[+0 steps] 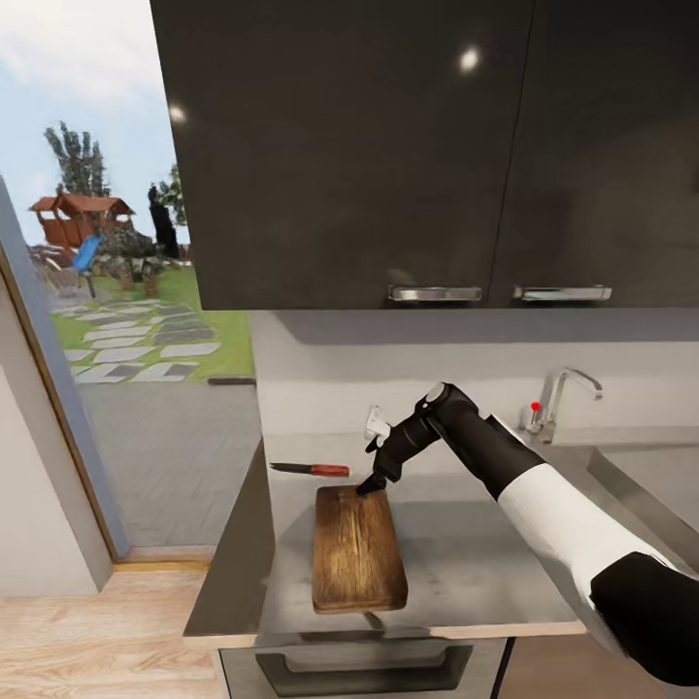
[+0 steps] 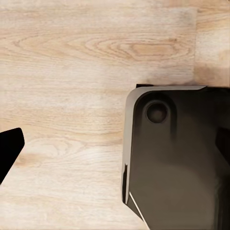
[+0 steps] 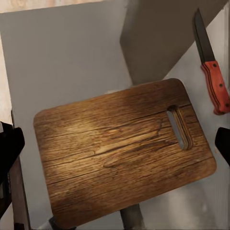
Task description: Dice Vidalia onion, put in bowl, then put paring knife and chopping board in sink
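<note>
The chopping board (image 1: 358, 549) (image 3: 122, 153) lies on the countertop (image 1: 466, 553) near its front edge, with the slot-shaped handle hole toward the wall. The paring knife (image 1: 311, 470) (image 3: 211, 67), red handle and dark blade, rests on the counter just beyond the board's far left corner. My right gripper (image 1: 371, 483) (image 3: 115, 146) hangs open just above the board's far edge, its fingers (image 3: 9, 151) spread wide with nothing between them. The sink (image 1: 636, 485) shows partly at the right. The Vidalia onion and the bowl are out of view. My left gripper's finger (image 2: 9, 151) points at the floor.
Dark wall cabinets (image 1: 427, 146) hang above the counter. A chrome tap (image 1: 566, 386) with a red knob stands behind the sink. An open doorway (image 1: 116, 320) lies left of the counter's end. The left wrist view shows wood floor (image 2: 72, 72) and my dark base (image 2: 177, 158).
</note>
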`<state>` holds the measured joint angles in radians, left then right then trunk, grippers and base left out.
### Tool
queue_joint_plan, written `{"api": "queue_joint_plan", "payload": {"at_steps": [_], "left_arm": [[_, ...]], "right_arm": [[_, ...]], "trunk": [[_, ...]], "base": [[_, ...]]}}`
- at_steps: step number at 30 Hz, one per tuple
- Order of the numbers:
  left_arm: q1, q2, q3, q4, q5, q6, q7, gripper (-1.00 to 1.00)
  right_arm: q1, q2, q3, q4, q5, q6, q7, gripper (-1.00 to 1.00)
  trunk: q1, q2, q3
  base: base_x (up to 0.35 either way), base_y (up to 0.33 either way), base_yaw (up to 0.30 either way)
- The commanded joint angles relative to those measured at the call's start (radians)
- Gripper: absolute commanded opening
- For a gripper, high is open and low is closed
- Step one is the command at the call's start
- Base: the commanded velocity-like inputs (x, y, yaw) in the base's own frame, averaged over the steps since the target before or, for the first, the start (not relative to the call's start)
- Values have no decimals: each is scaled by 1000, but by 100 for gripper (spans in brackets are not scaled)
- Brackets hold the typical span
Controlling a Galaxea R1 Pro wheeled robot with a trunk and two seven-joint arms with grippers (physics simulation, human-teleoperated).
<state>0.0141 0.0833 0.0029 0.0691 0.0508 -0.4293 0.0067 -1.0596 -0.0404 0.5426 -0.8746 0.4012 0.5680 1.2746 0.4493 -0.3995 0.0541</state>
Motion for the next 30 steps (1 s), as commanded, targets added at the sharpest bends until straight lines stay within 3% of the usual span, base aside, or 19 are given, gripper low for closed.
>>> {"api": "queue_joint_plan", "payload": {"at_steps": [1, 14, 30], "left_arm": [[0, 0, 0, 2, 5, -5, -1, 100], [0, -3, 0, 3, 6, -3, -1, 100], [1, -2, 0, 4, 6, 9, -1, 100]], "right_arm": [[0, -1, 2, -1, 2, 9, 3, 100], [0, -3, 2, 29, 2, 4, 1, 100], [0, -2, 2, 47, 2, 1, 0, 100]], "trunk": [[1, 0, 0], [1, 0, 0], [1, 0, 0]], "base": [[153, 41, 0], [25, 4, 0], [157, 0, 0]]}}
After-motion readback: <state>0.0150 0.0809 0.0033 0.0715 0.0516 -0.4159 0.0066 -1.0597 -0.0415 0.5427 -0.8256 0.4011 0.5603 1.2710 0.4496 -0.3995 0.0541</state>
